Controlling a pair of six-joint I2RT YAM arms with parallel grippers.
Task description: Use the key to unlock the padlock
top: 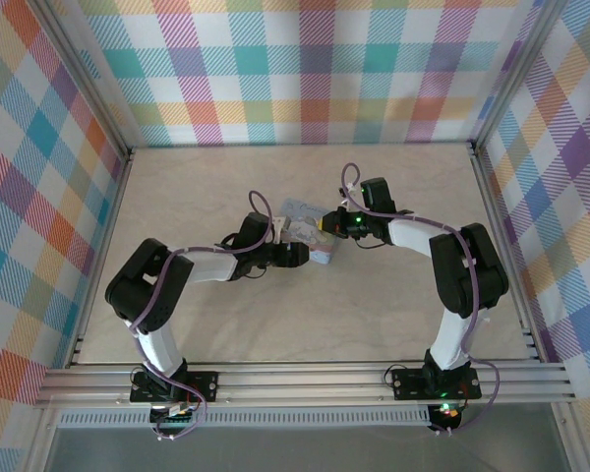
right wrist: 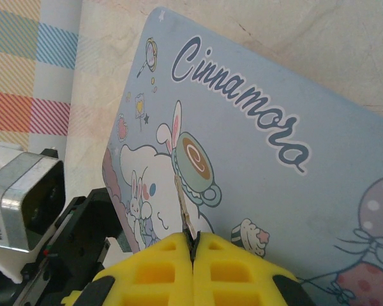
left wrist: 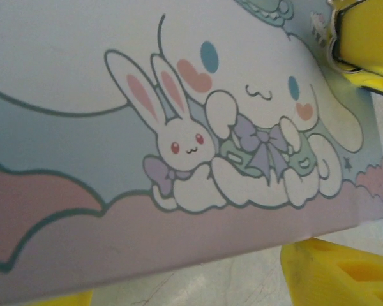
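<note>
Right fingers, pressed shut, pinch the key, silver tip out over the padlock. The left fingers stand wide on either side of that blue box, mid-table between the arms; whether they clamp it cannot be told. The step looks like bracing and aligning, and next the tip must find a keyhole, none visible here, with open table all round and the plaid walls well off.

Pale marbled table. Light-blue padlock near centre, slightly toward 12 o'clock. Flat or tilted: unclear.
</note>
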